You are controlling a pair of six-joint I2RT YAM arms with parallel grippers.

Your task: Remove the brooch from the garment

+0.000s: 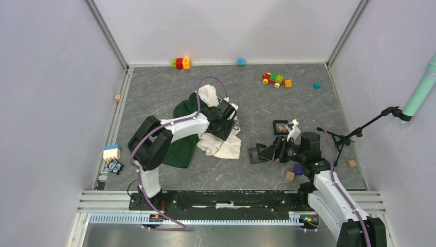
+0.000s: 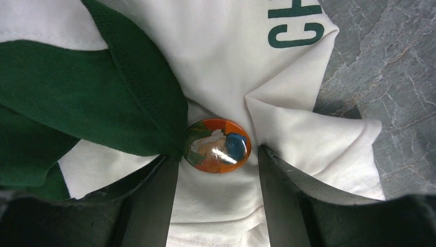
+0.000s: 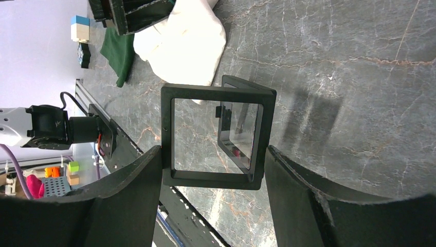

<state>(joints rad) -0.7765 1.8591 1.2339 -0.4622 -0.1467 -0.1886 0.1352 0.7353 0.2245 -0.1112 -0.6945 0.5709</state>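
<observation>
Though mostly orange, glossy mottled brooch (image 2: pixel 218 145)

Orange oval brooch (image 2: pixel 218 145) sits on crumpled green-white garment (image 2: pixel 221 51).

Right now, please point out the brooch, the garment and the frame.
brooch (image 2: pixel 218 146): left wrist view, its glossy middle.
garment (image 2: pixel 216 56): left wrist view, white cloth.
frame (image 3: pixel 211 178): right wrist view, its lower bar.
</observation>
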